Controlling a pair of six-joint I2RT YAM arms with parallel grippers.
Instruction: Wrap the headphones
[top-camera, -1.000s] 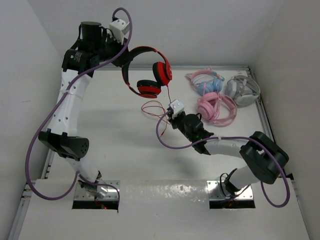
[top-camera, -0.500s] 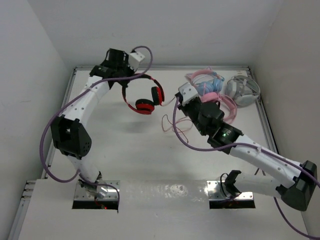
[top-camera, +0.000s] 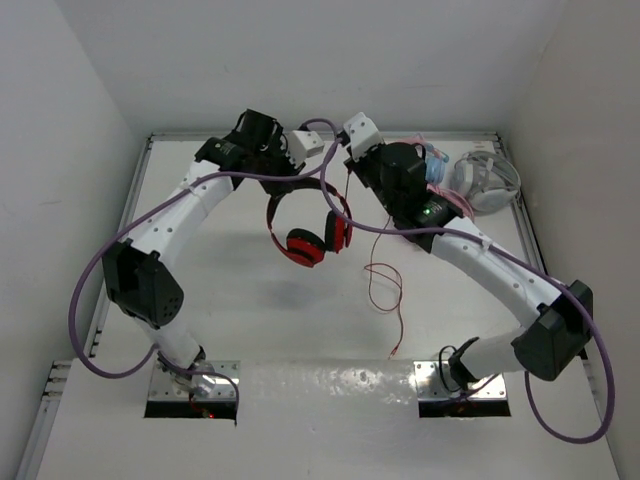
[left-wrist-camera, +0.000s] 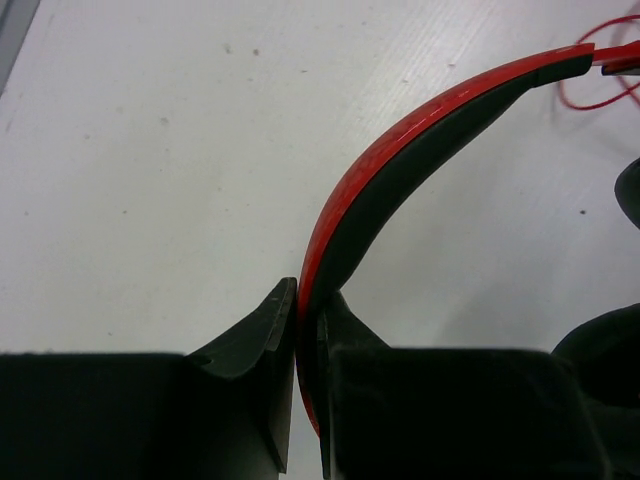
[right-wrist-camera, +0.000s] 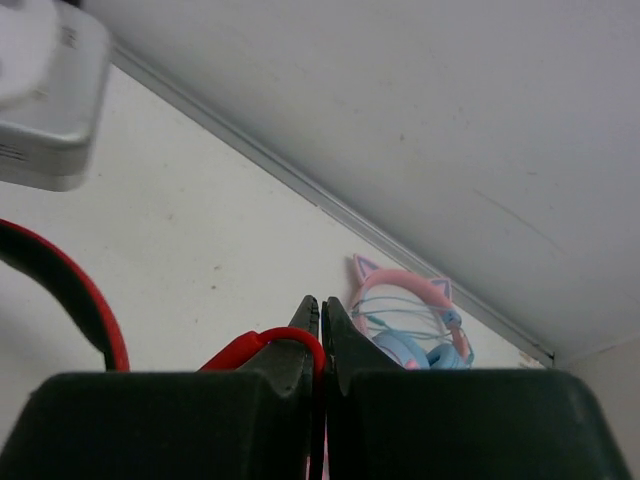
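The red headphones (top-camera: 312, 238) hang in the air above the middle of the table, ear cups down. My left gripper (top-camera: 283, 176) is shut on their black-and-red headband (left-wrist-camera: 400, 160), which runs up and right from the jaws in the left wrist view. My right gripper (top-camera: 345, 160) is close beside it at the back and shut on the thin red cable (right-wrist-camera: 262, 346), which loops over its left finger. The rest of the cable (top-camera: 385, 290) trails down onto the table toward the front.
Pink headphones with cat ears (right-wrist-camera: 405, 310) and grey-white headphones (top-camera: 485, 180) lie at the back right by the table's rim (top-camera: 180, 137). The back wall is close behind both grippers. Purple arm cables loop beside both arms.
Both grippers have moved toward each other at the back centre. The headphones shifted right with the left gripper. The right gripper rose and went toward the back with the cable, which now trails long toward the front.
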